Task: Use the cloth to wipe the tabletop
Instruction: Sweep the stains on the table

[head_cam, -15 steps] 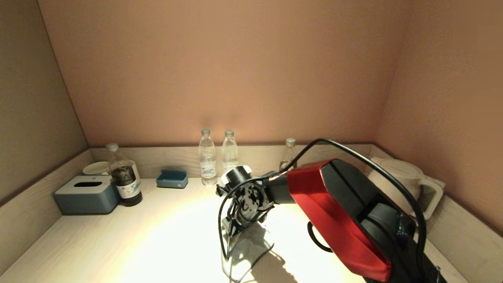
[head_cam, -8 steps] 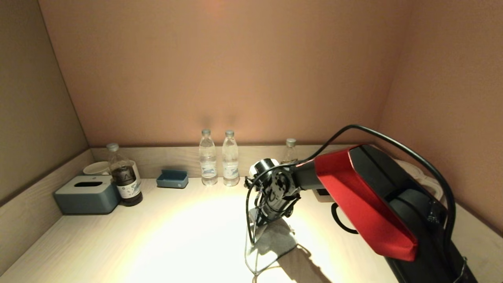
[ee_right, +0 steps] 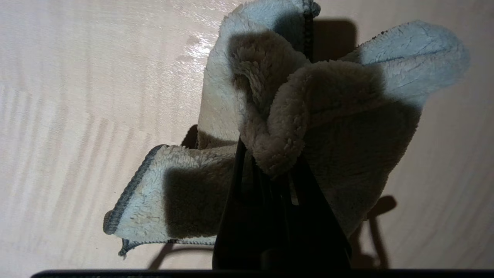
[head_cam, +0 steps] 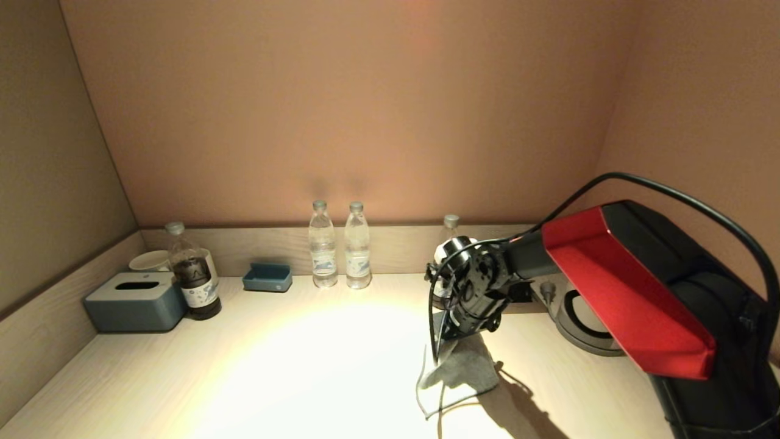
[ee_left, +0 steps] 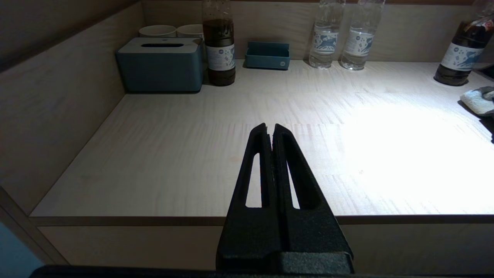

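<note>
Because the fluffy grey microfibre cloth (head_cam: 458, 367) is bunched between its clamped fingers, the right gripper (head_cam: 454, 341) is dragging it across the pale wooden tabletop (head_cam: 274, 360), while the left gripper (ee_left: 270, 133) is hanging closed and empty at the front edge.

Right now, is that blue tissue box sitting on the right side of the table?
No, the tissue box sits at the table's far left, beside a dark drink bottle.

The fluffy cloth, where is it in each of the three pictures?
Head view: the cloth lies low and right of centre, under the right gripper.
Left wrist view: a corner of it peeks in at the right edge.
Right wrist view: it fills the middle, pinched.
Shared landmark: the pale wooden tabletop.
</note>
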You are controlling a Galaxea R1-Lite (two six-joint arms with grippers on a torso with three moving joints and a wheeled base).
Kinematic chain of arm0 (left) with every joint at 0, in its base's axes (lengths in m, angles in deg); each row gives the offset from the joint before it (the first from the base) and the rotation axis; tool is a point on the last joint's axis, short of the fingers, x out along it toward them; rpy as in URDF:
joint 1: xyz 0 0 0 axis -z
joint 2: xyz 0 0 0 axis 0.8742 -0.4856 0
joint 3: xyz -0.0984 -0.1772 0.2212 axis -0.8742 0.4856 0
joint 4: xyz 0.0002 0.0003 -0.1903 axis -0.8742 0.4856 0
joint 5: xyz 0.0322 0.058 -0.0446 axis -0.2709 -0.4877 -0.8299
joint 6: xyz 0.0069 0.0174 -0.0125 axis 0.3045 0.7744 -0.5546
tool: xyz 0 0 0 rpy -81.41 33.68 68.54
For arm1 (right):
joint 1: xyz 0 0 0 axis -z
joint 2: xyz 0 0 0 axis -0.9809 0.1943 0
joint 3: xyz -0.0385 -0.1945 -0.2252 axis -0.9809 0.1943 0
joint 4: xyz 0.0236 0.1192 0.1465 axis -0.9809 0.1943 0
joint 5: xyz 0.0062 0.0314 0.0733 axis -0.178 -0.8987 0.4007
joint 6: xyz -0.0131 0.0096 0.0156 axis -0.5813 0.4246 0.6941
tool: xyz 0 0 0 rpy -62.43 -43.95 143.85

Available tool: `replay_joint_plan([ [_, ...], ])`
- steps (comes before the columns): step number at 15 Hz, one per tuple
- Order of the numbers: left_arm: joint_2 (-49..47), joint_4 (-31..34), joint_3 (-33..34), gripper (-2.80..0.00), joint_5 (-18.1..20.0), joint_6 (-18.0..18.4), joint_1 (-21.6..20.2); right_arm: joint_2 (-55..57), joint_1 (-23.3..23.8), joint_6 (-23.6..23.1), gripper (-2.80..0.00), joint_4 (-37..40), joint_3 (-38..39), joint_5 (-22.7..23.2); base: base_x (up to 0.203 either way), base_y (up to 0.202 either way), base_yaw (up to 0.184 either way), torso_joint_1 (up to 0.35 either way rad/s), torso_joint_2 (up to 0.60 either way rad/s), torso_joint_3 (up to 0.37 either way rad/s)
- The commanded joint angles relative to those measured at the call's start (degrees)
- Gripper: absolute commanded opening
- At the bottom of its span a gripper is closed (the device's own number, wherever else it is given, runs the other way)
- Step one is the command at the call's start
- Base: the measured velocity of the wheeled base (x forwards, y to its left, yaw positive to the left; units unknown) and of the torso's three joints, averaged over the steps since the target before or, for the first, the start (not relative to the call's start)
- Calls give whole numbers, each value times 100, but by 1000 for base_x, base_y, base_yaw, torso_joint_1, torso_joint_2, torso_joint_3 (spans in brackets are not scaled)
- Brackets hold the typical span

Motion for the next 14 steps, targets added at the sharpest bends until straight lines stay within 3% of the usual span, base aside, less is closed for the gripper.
replay_joint_plan([
  [1,0,2,0,-280,2,-3,0,-257,194,-7,-280,8,282,10,0,0,0,0,0,0],
  [4,0,2,0,-280,2,-3,0,-830,537,-26,-280,-148,1230,20,0,0,0,0,0,0],
  [7,0,2,0,-280,2,-3,0,-1161,759,-97,-280,-406,1709,13,0,0,0,0,0,0],
  [11,0,2,0,-280,2,-3,0,-2298,1148,-343,-280,-676,3024,247,0,0,0,0,0,0],
  [14,0,2,0,-280,2,-3,0,-3012,1482,-548,-280,-720,3572,333,0,0,0,0,0,0],
])
